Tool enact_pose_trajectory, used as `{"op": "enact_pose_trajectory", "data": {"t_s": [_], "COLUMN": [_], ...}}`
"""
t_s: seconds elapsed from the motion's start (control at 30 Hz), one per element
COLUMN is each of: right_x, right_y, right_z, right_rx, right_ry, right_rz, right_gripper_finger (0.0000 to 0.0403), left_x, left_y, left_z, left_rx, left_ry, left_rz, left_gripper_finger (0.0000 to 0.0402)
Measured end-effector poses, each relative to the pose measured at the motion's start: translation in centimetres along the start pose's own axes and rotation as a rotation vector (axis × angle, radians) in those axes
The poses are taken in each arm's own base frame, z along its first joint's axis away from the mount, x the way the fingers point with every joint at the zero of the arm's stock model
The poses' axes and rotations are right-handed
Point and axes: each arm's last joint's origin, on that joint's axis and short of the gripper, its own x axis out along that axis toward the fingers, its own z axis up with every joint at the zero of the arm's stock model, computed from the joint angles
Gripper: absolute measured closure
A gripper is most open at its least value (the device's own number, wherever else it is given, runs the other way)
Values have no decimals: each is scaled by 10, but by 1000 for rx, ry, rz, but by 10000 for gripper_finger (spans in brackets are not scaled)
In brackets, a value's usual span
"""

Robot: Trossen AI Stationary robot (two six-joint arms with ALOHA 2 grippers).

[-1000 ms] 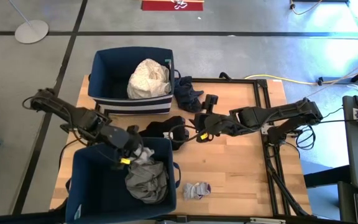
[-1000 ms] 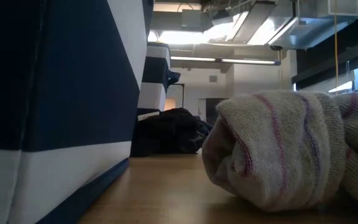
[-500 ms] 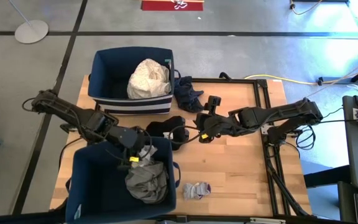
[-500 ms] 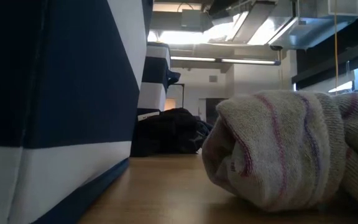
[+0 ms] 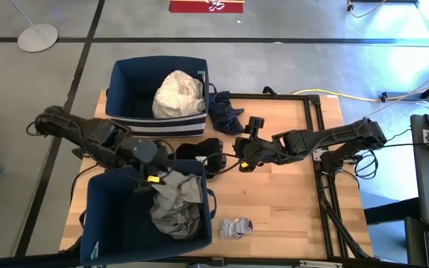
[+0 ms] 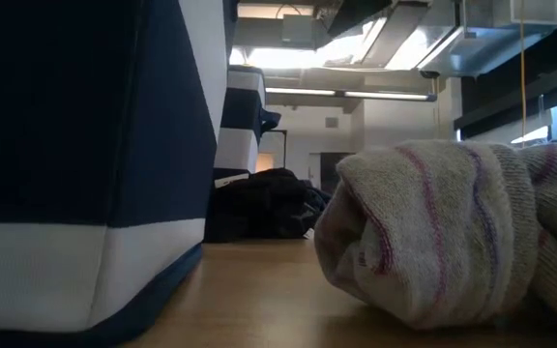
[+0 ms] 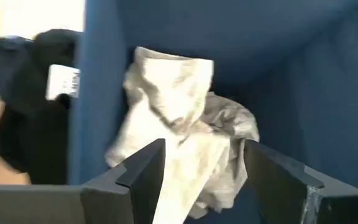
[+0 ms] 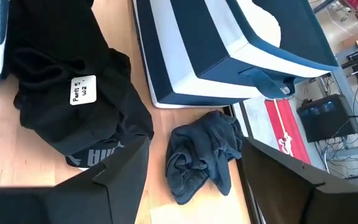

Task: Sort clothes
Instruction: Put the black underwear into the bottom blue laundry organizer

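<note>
Right gripper [image 5: 238, 158], fingers apart and empty; black garment [image 5: 199, 152] lies just ahead, nearer this arm. Left gripper [image 5: 155, 176], fingers apart, over the bin [image 5: 103, 223].

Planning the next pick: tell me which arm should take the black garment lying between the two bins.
Right. The right gripper is open beside the black garment, which is at the left of its wrist view. The left gripper is over the near bin, by the grey garment.
</note>
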Motion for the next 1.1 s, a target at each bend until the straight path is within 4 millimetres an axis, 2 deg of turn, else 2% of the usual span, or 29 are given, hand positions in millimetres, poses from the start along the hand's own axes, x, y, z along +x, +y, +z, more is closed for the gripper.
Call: {"op": "enact_pose_trajectory", "data": {"t_s": [0.17, 0.33, 0.5, 0.63, 0.77, 0.9, 1.1], "right_x": [3, 12, 45, 80, 106, 120, 138], "right_y": [-3, -10, -15, -15, -11, -3, 16], "right_z": [-1, -11, -41, -68, -89, -99, -108], "right_rx": [13, 73, 121, 197, 249, 296, 358], "right_ry": [13, 84, 177, 177, 60, -128, -219], "right_rz": [-8, -3, 18, 147, 316, 439, 488], "right_gripper_finger": [145, 145, 145, 145, 145, 145, 145], "left_x": [-26, -52, -83, -101, -110, -110, -102], "left_y": [4, 13, 23, 35, 43, 47, 48], "left_z": [2, -11, -33, -55, -70, -77, -81], "left_rx": [49, 84, 57, -6, -53, -66, -66], "left_ry": [-88, -178, -316, -416, -492, -540, -540], "left_rz": [146, 297, 375, 424, 453, 435, 435], "left_gripper_finger": [194, 194, 194, 194, 194, 194, 194]}}
